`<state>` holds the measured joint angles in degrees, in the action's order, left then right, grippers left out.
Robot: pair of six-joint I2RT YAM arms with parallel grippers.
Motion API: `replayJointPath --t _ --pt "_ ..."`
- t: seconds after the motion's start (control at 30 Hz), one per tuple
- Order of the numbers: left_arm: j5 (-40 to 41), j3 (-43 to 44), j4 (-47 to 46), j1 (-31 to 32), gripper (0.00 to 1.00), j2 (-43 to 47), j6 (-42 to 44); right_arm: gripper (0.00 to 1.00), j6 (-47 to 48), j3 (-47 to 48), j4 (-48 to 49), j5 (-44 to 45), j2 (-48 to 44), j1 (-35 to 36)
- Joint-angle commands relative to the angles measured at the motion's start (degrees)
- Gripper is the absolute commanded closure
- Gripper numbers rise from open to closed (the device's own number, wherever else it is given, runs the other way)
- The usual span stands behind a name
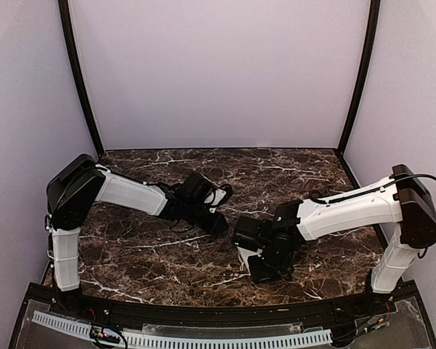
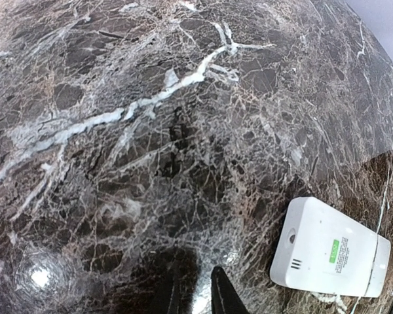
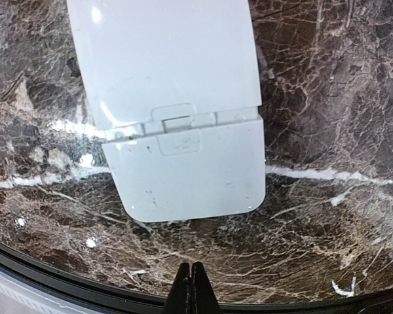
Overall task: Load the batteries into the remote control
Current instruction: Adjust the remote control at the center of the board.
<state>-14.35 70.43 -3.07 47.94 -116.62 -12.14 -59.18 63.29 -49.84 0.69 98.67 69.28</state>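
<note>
Plainly, the relation that matters is between the right jaws and the remote control. The remote lies face down on the desk, straight ahead of those jaws. Its long axis runs directly away from them, and its short end is the nearest part, close but not touching. The right jaws are clenched tip to tip on nothing.

The battery door fills that near end, with its seam running across the body, and we judge that it is slid partly open. Any coming move therefore turns on reaching that end first.

From the left wrist, the same remote sits off to the right of the left jaws, near but apart, and is angled across the view. The left fingers look drawn in, with nothing between them, but they do not meet.

The right arm is clearly the nearer one and is lined up with the long axis, while the left would come in from the side. We see the batteries in no view.
</note>
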Motion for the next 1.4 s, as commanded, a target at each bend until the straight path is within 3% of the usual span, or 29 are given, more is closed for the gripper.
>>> replayJointPath --t 0.0,0.6,1.07,1.37 --pt "-1.49 1.59 1.43 0.23 0.83 -1.44 0.84 1.00 -1.20 -0.48 -0.89 -0.38 2.55 0.17" --pt "1.27 4.45 5.08 2.33 0.83 -3.89 5.75 1.00 1.64 3.09 -3.08 2.59 7.01 -0.80" --pt "2.72 4.97 6.90 3.99 0.83 -4.41 8.01 1.00 7.37 8.95 -1.47 5.16 12.54 -5.37" --pt "1.91 4.72 6.47 4.13 0.84 -4.67 7.95 1.00 7.07 8.40 -2.96 5.11 10.33 -5.42"
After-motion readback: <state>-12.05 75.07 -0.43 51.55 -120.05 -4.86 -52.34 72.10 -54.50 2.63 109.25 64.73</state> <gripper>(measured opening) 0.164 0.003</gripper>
